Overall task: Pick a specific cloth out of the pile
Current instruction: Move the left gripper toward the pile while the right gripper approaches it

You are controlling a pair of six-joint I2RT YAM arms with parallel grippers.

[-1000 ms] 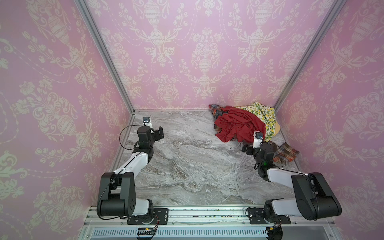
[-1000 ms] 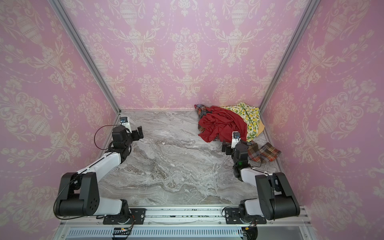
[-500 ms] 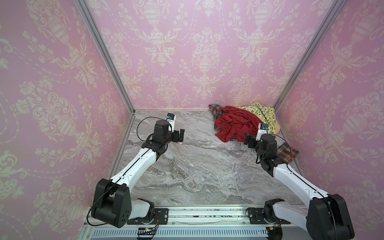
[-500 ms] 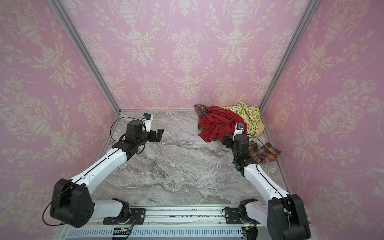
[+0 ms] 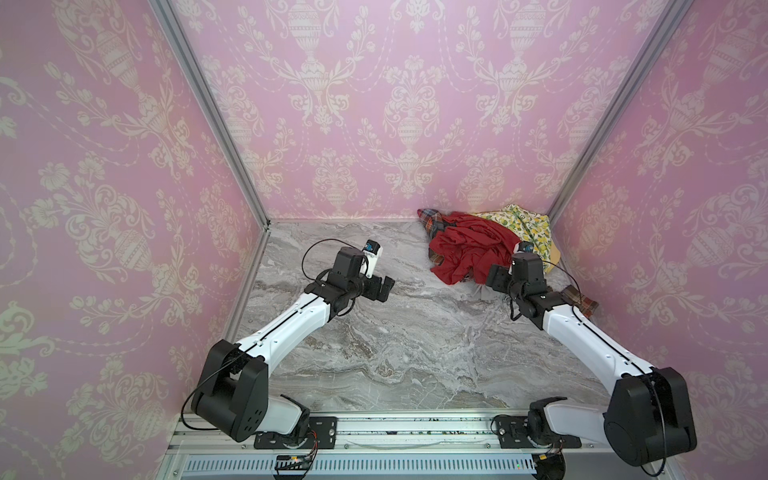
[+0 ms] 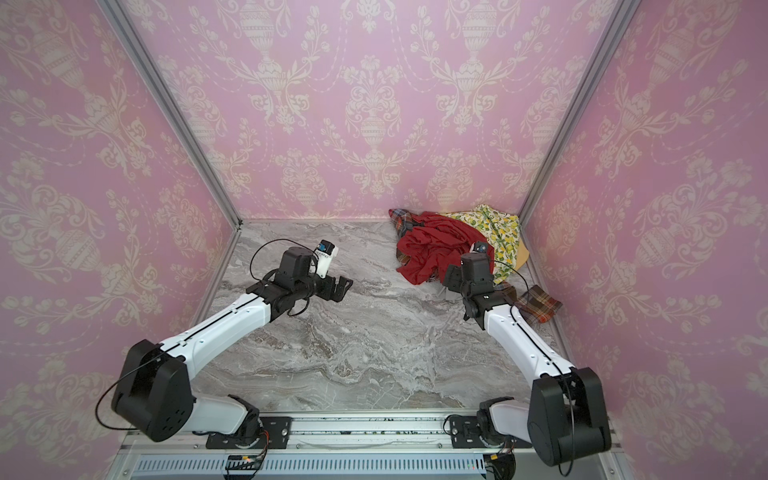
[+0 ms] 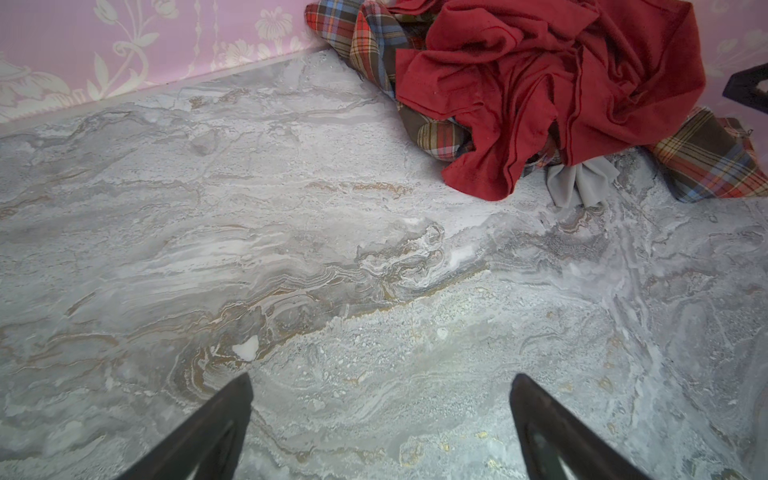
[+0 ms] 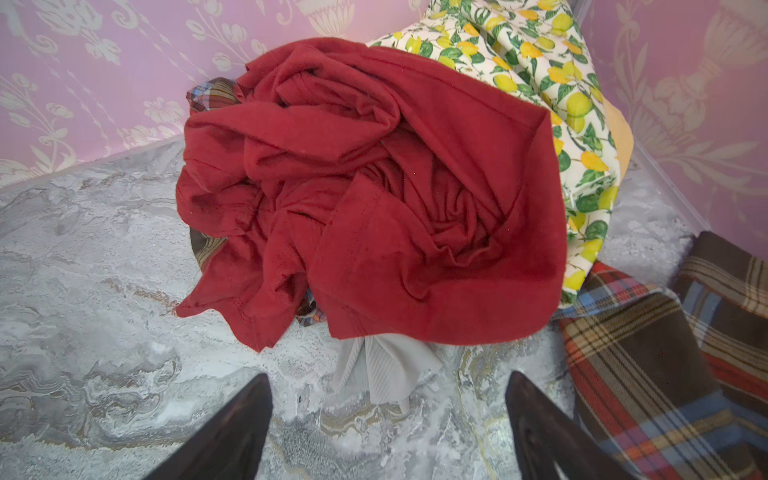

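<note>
Plainly, in both top views the plaid cloth (image 5: 579,301) trails from the pile (image 5: 478,249) at right of frame, just beside the right gripper (image 5: 490,284); the left gripper (image 5: 384,289) sits well apart. Left wrist: jaws spread, empty. Right wrist: jaws spread, empty, plaid flap beside one jaw, not between.

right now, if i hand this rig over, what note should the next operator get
Left tool: open, empty, over bare table, short of the pile.
Right tool: open, empty, at the pile's near edge, facing a grey cloth.
Plaid cloth: mostly under the red cloth; parts show by the back wall and beside the right arm.
Done: nothing gripped. Left: grip the plaid cloth, pull it clear.
</note>
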